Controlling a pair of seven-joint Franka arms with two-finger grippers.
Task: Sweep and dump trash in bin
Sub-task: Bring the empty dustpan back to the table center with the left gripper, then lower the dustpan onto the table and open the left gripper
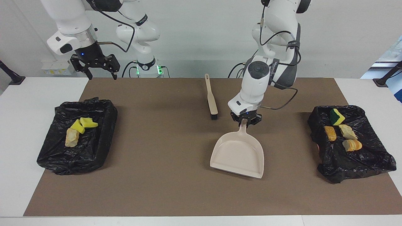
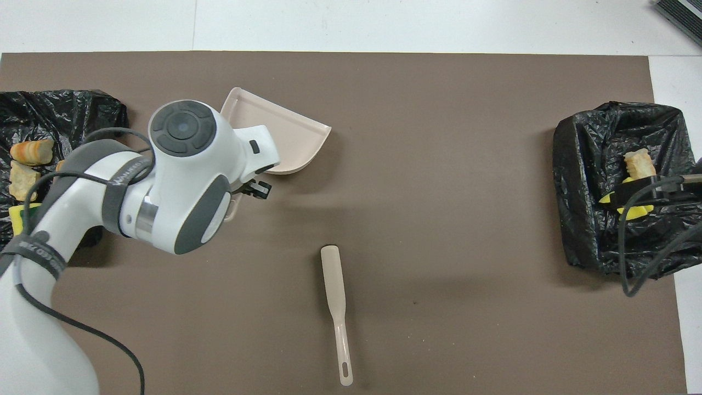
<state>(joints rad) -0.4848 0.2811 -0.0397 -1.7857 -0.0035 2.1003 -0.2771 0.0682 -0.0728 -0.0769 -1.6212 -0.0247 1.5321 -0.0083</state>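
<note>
- Trash lies in two black bag-lined bins at the two ends of the brown mat (image 1: 176, 188);
- bin (image 1: 373, 160) at the left arm's end holds four scraps: a green-and-yellow sponge (image 1: 336, 116), an orange lump (image 1: 330, 133), a pale chunk (image 1: 348, 131) and a striped orange-brown lump (image 1: 352, 145); the sponge lies nearest the robots, the striped lump farthest;
- bin (image 1: 56, 157) at the right arm's end holds three: two yellow sponge bits (image 1: 83, 124) touching one another, and a beige chunk (image 1: 71, 137) just beside them, farther from the robots;
- dustpan (image 1: 238, 153), beige and empty, is near the middle of the mat, its open lip pointing away from the robots and its handle toward them; from these views I cannot tell whether its base rests on the mat;
- left gripper (image 1: 245, 120) has its fingers clamped on the dustpan handle, from above;
- brush (image 1: 211, 97) lies flat on the mat, nearer the robots than the dustpan and just toward the right arm's end from it; bristle end away from the robots, handle toward them;
- right gripper (image 1: 95, 67) waits in the air near the bin at the right arm's end, fingers apart, holding nothing;
- white surface (image 1: 25, 103) shows around the mat.
</note>
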